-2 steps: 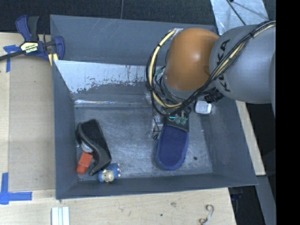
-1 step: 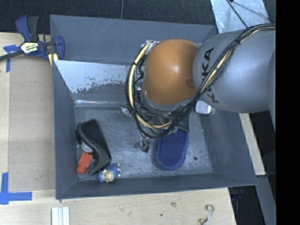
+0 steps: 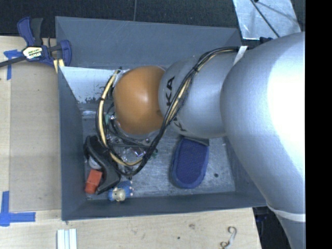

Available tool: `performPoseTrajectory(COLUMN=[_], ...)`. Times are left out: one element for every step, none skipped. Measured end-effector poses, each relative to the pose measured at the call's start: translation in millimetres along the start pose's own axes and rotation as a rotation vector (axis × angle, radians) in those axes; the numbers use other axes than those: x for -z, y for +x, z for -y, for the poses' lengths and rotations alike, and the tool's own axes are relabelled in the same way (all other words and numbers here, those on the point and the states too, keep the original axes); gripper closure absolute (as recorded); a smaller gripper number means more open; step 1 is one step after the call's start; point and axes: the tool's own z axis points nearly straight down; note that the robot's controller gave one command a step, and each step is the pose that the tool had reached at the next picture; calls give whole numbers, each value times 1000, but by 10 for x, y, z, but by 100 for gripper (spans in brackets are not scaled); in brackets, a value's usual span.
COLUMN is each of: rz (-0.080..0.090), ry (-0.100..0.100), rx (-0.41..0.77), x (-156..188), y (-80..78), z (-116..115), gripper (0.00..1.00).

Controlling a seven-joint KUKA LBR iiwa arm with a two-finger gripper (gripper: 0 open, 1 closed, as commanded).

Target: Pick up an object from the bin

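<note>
1. The bin [image 3: 150,45] is dull grey sheet metal with sloping walls and a scuffed, speckled floor.
2. A blue oval pad [image 3: 189,162], soft-looking with a darker raised rim, lies flat on the floor right of centre, just below the arm's silver body.
3. A small heap sits in the view's lower-left corner of the floor. It holds a glossy black curved piece [image 3: 98,154], an orange-red blocky piece [image 3: 93,181] touching the black one from below, and a small rounded blue-and-pale thing [image 3: 119,193] against the near wall.
4. The arm is smooth silver. A rounded orange cover [image 3: 137,100] caps its wrist, and yellow and black cables loop around it.
5. The gripper [image 3: 124,152] hangs under that cover, low over the left part of the floor and just beside the black curved piece. Shiny metal and cables crowd it, so I cannot tell whether it is open or closed, or whether it grips anything.
</note>
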Motion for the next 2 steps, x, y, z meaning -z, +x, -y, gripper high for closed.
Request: performPoseTrajectory(rz=[20,1], ry=[7,-8], rx=[586,1052], x=[-61,-140], y=[-61,200], z=[-319,-373], gripper=[0,0])
